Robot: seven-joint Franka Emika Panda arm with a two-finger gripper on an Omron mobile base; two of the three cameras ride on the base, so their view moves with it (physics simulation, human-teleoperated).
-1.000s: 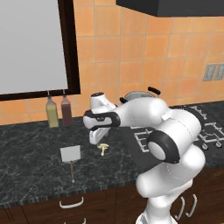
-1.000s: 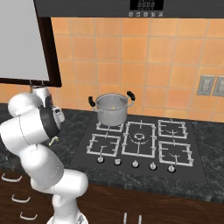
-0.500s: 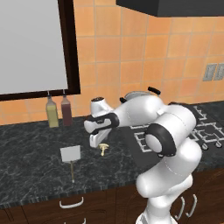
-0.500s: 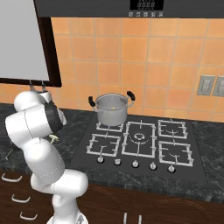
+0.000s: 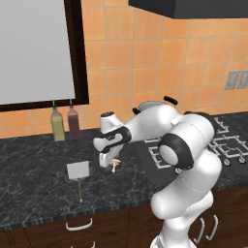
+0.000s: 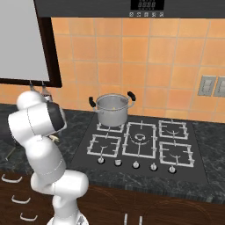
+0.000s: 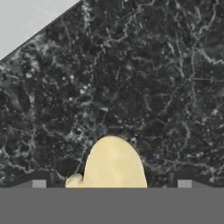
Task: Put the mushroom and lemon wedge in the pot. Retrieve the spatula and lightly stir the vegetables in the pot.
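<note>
Tool (image 5: 107, 163) spread wide, empty, low over the mushroom (image 7: 114, 164), which lies mid-table (image 5: 29, 193) toward the front edge. Mushroom judged light, soft, bruisable; pinch gently across the cap, not the stem.

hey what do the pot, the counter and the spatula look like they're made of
The pot: polished steel, judging by its shiny grey wall, with black side handles, maybe plastic.
The counter: dark polished stone, perhaps granite or marble, going by its black surface with pale veins.
The spatula: flat matte light-grey blade, plastic or metal, hard to tell; its thin tan handle looks like wood.
</note>
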